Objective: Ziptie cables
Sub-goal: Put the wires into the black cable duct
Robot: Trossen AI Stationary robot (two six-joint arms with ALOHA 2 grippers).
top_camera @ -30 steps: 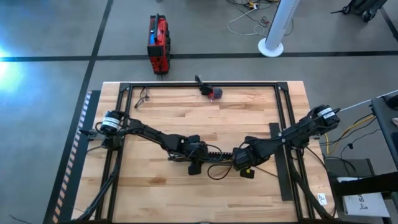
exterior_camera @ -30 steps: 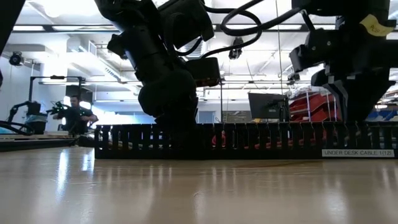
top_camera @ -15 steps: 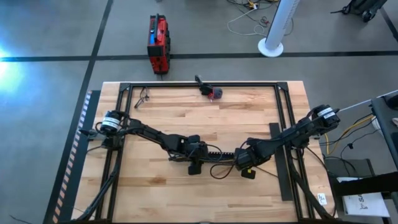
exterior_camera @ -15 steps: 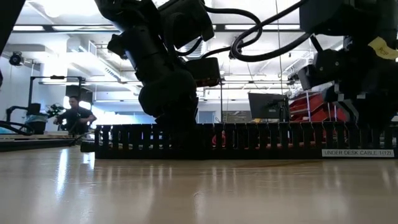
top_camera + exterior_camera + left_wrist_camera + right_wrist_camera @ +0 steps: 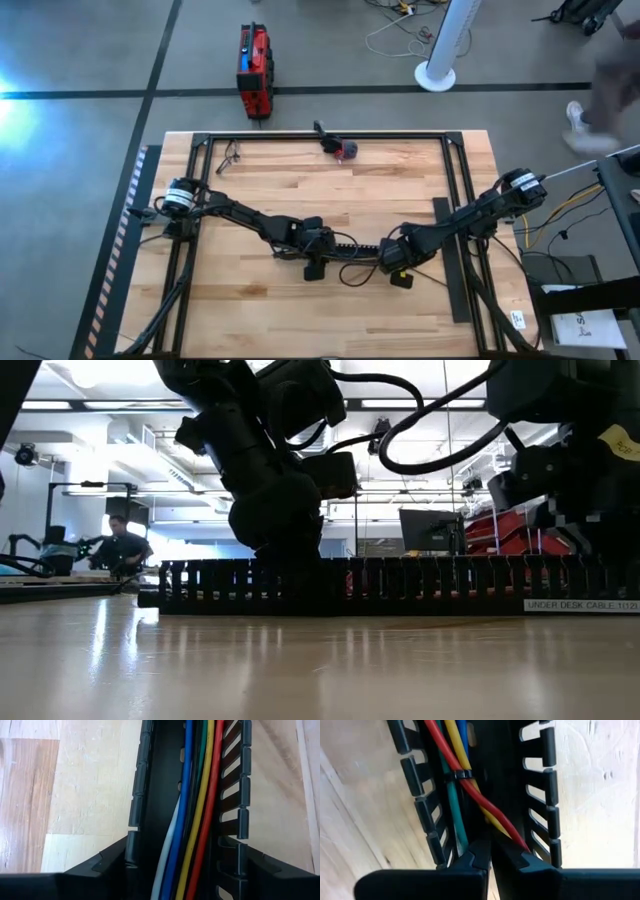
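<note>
Mid-table is crowded: your left gripper point(image 5: 318, 243) and right gripper point(image 5: 392, 256) sit close together over the black slotted tray point(image 5: 400, 586), little room between them. The tray's toothed walls point(image 5: 137, 795) box in the cables point(image 5: 195, 810), which fill only part of the channel. A black frame point(image 5: 300, 137) rings the table point(image 5: 260, 310). You have bare wood along the near edge and behind the tray.

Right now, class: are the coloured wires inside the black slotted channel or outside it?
Inside: the coloured wires run between the black slotted channel's walls.
</note>
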